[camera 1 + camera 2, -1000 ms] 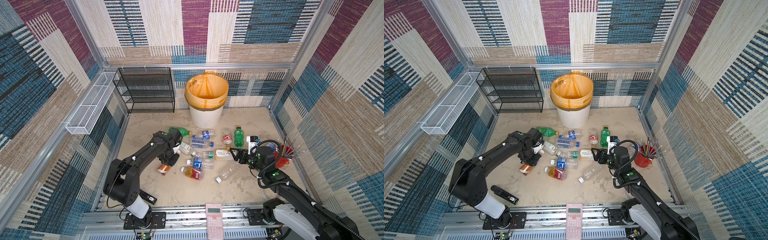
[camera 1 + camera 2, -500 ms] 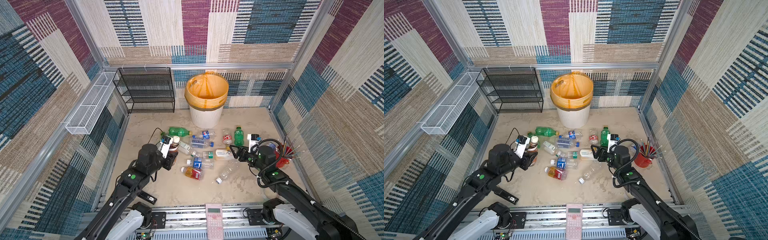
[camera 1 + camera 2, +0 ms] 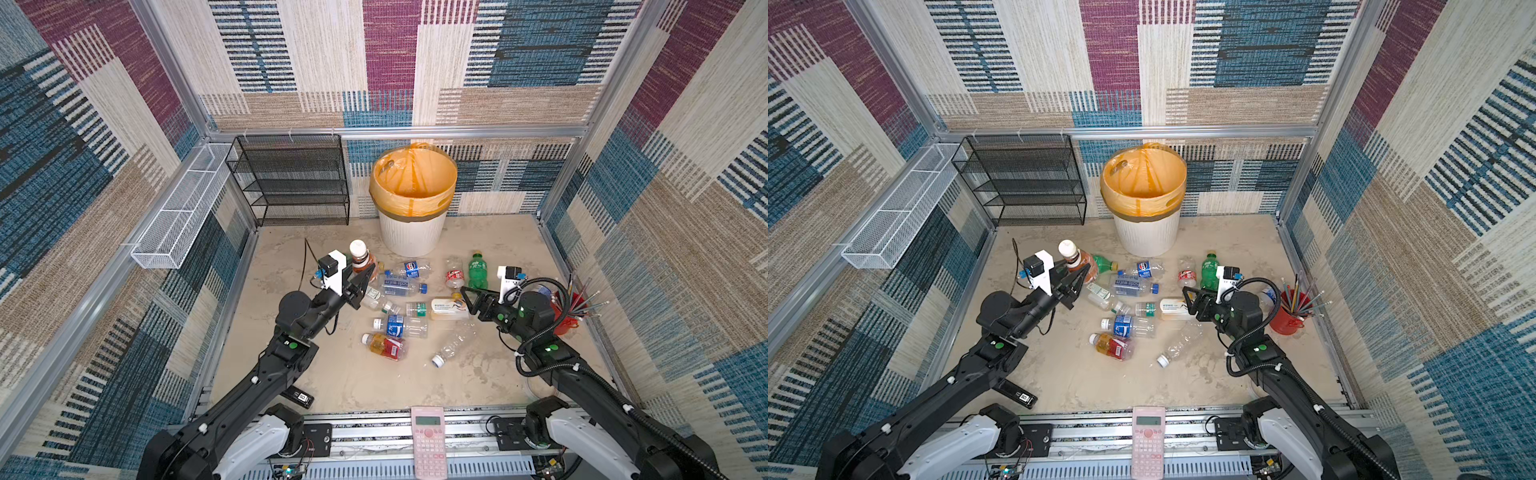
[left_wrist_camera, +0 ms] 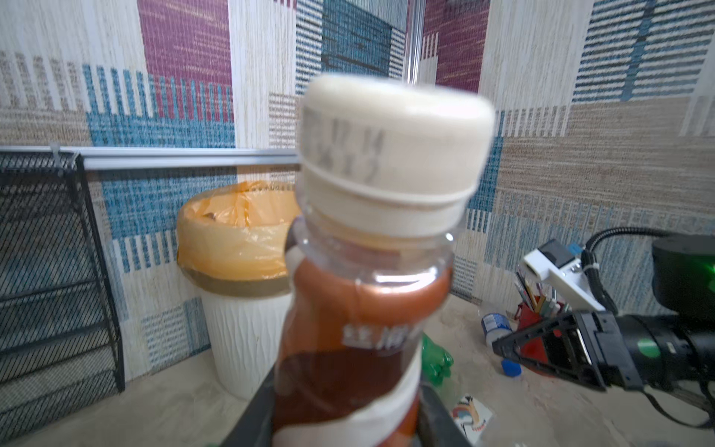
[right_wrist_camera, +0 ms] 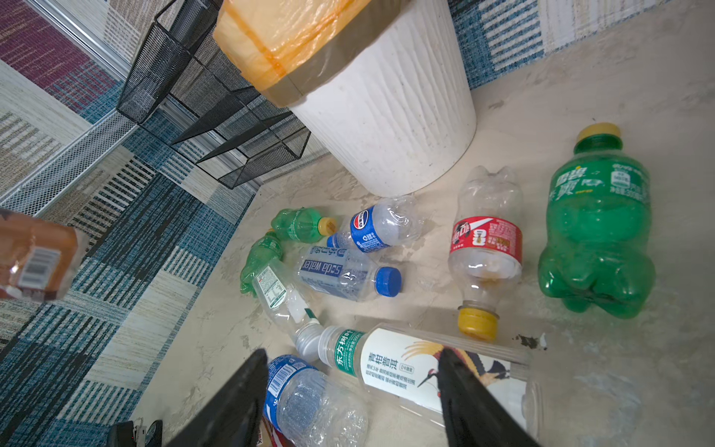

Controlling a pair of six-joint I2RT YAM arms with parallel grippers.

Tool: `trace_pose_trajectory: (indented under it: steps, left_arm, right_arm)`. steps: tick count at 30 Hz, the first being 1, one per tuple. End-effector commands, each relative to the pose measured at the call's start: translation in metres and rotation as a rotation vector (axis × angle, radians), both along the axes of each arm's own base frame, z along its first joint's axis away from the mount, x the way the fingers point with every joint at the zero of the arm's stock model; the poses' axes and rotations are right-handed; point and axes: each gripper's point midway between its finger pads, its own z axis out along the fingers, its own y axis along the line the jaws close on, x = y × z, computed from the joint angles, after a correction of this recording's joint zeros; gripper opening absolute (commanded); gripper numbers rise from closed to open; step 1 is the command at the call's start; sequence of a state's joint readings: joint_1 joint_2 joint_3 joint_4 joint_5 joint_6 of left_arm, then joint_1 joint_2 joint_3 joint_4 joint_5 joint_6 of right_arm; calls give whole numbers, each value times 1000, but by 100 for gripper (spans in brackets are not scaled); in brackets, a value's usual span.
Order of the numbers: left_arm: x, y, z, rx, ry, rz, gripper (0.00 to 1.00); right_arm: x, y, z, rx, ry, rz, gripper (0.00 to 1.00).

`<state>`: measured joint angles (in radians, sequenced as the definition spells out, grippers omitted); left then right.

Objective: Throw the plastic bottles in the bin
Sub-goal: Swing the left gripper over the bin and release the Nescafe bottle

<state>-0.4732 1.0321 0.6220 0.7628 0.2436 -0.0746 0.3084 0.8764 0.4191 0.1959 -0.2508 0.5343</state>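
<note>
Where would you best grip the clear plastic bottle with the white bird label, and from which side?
Probably mid-label on the white-labelled clear plastic bottle, from above: it lies flat on its side, so a grip across its narrow width fits.

The bin (image 3: 411, 239) stands at the back, the rack (image 3: 291, 183) to its left, bottles (image 3: 399, 286) scattered before it.

White ribbed bin (image 3: 412, 237), orange liner (image 3: 409, 201), brown bottle (image 4: 360, 329)

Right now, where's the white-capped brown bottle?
The brown bottle is held in the left gripper, left of centre in both top views, just left of the bin.
</note>
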Motion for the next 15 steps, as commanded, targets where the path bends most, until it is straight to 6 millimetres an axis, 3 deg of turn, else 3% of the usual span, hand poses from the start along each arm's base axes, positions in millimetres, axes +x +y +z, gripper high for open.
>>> trace_pose_trajectory:
  steps: [1, 4, 7, 9, 11, 12, 15]
  left_arm:
    - [5, -13, 91, -129, -246, -57, 36]
    - [56, -37, 154, -175, -314, -59, 38]
    - [131, -66, 195, -173, -230, -44, 60]
    - [165, -83, 207, -161, -164, -57, 73]
    - [165, -89, 231, -179, -189, -94, 95]
    - [160, -90, 242, -184, -210, -100, 100]
    - [137, -79, 276, -208, -293, -102, 99]
  right_arm:
    - [3, -2, 18, 23, -44, -20, 70]
    - [2, -4, 26, 25, -57, -31, 70]
    - [-2, -7, 33, 31, -62, -41, 70]
    - [-5, -9, 36, 34, -59, -48, 70]
    - [-9, -11, 38, 34, -56, -53, 71]
    - [-11, -12, 39, 34, -55, -56, 71]
    - [-14, -15, 39, 21, -52, -63, 72]
